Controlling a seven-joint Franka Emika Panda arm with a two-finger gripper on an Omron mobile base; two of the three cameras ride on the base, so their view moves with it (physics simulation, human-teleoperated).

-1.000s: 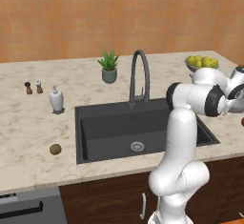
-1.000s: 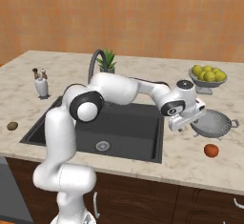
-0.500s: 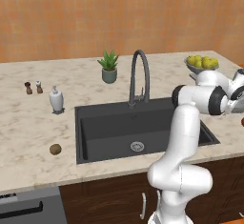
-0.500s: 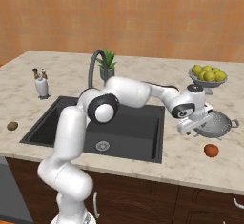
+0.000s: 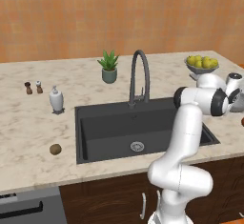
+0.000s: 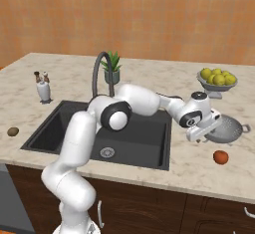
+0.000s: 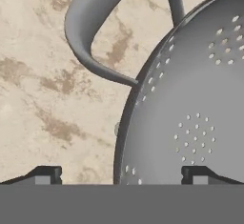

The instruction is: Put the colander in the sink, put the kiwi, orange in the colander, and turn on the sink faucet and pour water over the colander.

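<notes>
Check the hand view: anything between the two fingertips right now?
Yes. In the hand view the colander rim runs up between the open gripper tips, one tip over bare counter, the other over the bowl.

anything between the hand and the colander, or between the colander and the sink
Nothing visible. The open hand sits right over the colander with its rim between the fingertips. From colander to sink there is bare counter; the orange lies nearer the front edge, off that path.

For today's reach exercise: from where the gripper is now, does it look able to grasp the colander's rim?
Probably yes: the open gripper straddles the rim of the colander, one fingertip inside, one outside, with nothing between.
</notes>
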